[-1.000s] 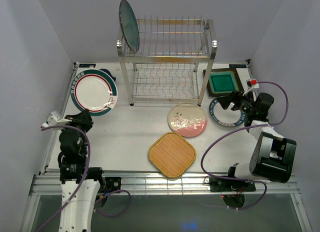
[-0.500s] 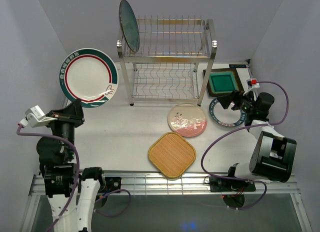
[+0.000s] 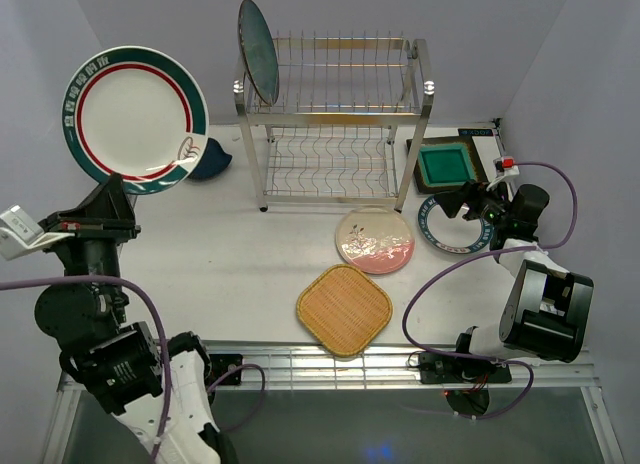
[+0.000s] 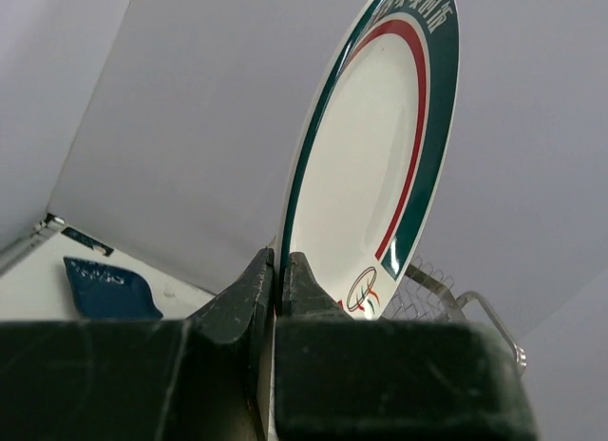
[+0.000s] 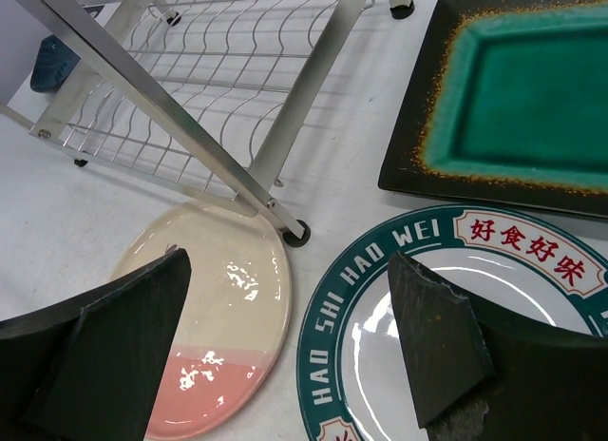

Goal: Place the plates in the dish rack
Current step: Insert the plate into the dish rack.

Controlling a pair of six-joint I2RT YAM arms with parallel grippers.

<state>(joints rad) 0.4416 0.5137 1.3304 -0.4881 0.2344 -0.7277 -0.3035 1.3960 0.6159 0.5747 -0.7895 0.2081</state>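
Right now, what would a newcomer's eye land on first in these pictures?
First, the white plate with a teal and red rim, held high at far left, its lower rim pinched in the left claw. Next, the tall steel dish rack at the back, a dark teal plate standing at its top shelf's left end. At right, the right claw hangs open over a second white plate.

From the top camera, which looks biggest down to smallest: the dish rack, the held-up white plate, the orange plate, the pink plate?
1. dish rack
2. held-up white plate (nearer the camera, so it may only look bigger)
3. orange plate
4. pink plate, slightly smaller
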